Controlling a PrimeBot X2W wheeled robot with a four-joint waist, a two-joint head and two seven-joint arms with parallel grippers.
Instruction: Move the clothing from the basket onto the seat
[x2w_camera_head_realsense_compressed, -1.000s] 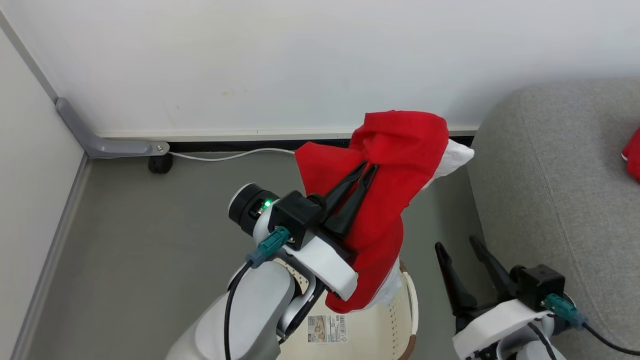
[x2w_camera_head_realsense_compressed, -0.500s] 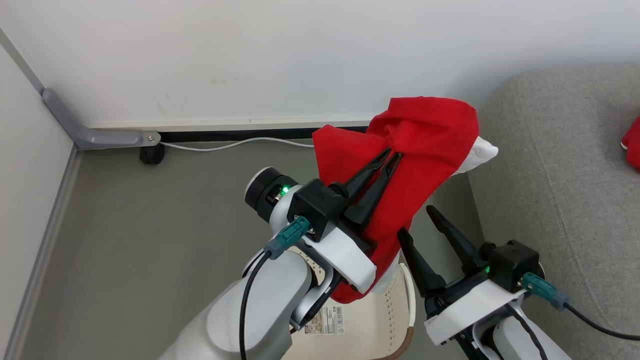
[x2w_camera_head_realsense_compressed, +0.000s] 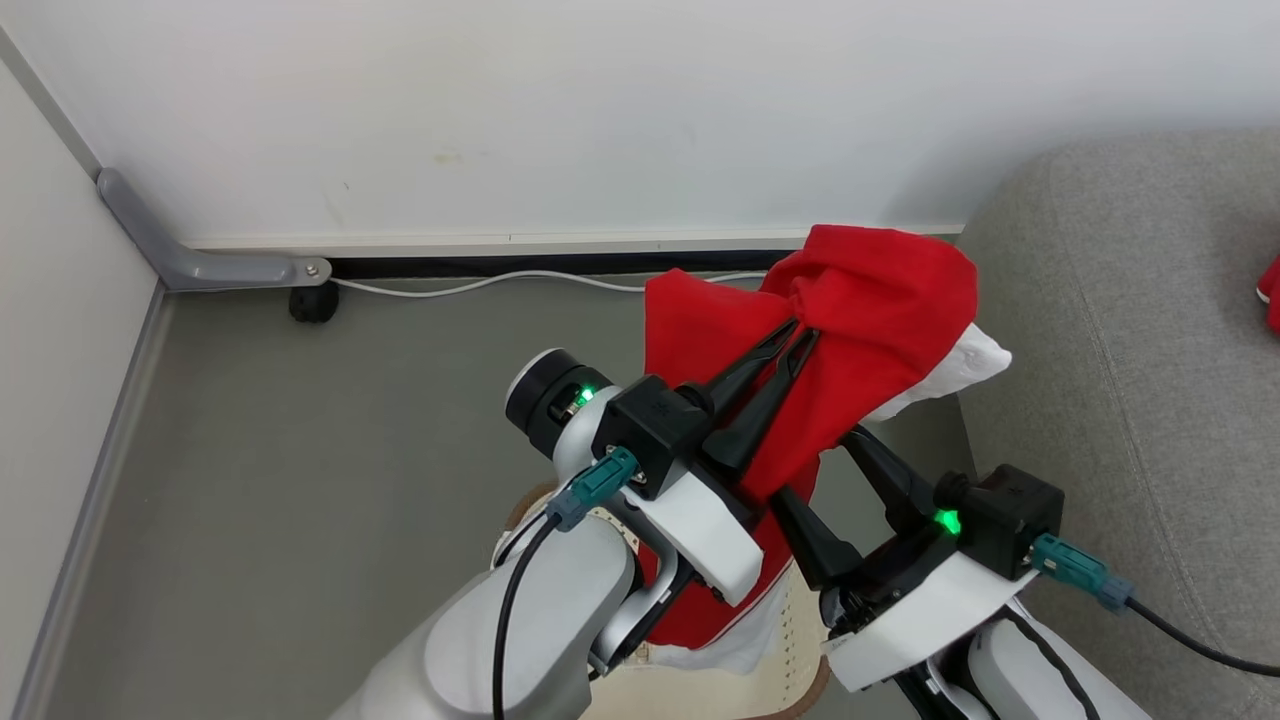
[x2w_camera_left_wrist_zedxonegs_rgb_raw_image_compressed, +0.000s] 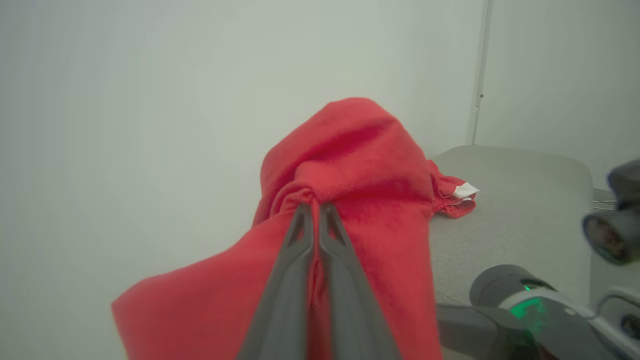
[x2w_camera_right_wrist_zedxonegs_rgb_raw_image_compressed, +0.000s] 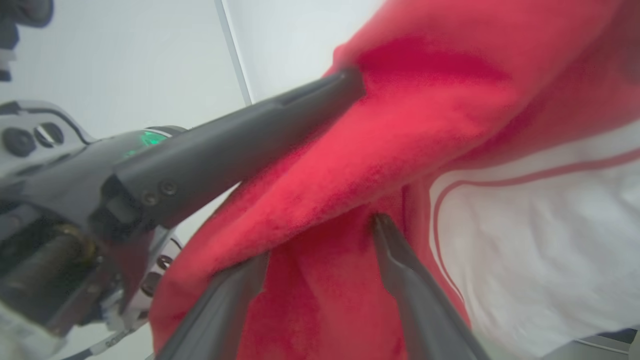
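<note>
Red clothing (x2w_camera_head_realsense_compressed: 880, 290) in the left tool (x2w_camera_head_realsense_compressed: 802, 332) hides much of the basket (x2w_camera_head_realsense_compressed: 805, 640).

Basket (x2w_camera_head_realsense_compressed: 803, 640), cable (x2w_camera_head_realsense_compressed: 480, 283) on grey floor (x2w_camera_head_realsense_compressed: 300, 480)

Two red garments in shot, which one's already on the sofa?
The small bunched red garment lying on the grey sofa. The other garment, with a white panel, hangs pinched in the shut left gripper.

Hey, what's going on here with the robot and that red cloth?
The robot's left claw is shut on a red garment, holding it up over the basket, next to the grey sofa. The right claw is open, its fingers against the hanging fabric. Another red piece lies on the sofa.
</note>
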